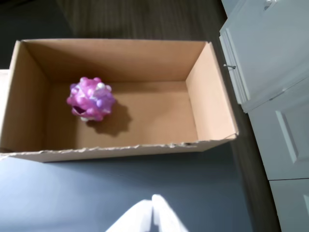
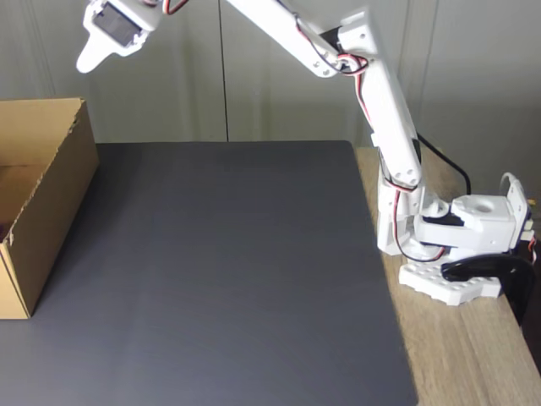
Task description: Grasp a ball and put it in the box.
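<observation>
Ball (image 1: 91, 99) — knobbly, pink and purple, probably light and springy — lies inside the box (image 1: 210, 82), left of centre; the hand (image 1: 153, 215) hangs above, fingers together, empty; grip it across its knobs.

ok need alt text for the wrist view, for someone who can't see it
A knobbly pink-and-purple ball lies on the floor of an open cardboard box, toward its left side. The box sits at the far edge of a dark mat, and the tips of the white fingers, pressed together, show at the bottom edge.
</observation>
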Controlling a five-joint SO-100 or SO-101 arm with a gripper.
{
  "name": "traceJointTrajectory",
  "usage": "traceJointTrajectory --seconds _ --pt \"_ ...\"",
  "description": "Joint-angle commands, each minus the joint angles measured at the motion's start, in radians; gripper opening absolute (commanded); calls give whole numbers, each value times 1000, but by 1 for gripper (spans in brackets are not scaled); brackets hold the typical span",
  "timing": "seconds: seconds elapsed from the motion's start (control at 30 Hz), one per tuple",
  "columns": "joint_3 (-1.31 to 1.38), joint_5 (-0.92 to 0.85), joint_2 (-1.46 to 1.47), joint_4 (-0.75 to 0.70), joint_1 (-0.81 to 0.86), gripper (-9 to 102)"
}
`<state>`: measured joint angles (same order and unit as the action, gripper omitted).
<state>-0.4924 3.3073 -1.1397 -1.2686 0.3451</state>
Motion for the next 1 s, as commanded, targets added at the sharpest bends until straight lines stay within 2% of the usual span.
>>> traceJointTrajectory --seconds 0.0,0.2,0.33,0.73,0.97 --pt "29 5 -87 -21 0 0" --pt "-21 -2 -172 -63 -20 0" --pt "-175 2 -284 -35 -20 0" --pt "-1071 -52 -868 313 -25 0" --pt "-1433 -78 -1123 360 -25 0"
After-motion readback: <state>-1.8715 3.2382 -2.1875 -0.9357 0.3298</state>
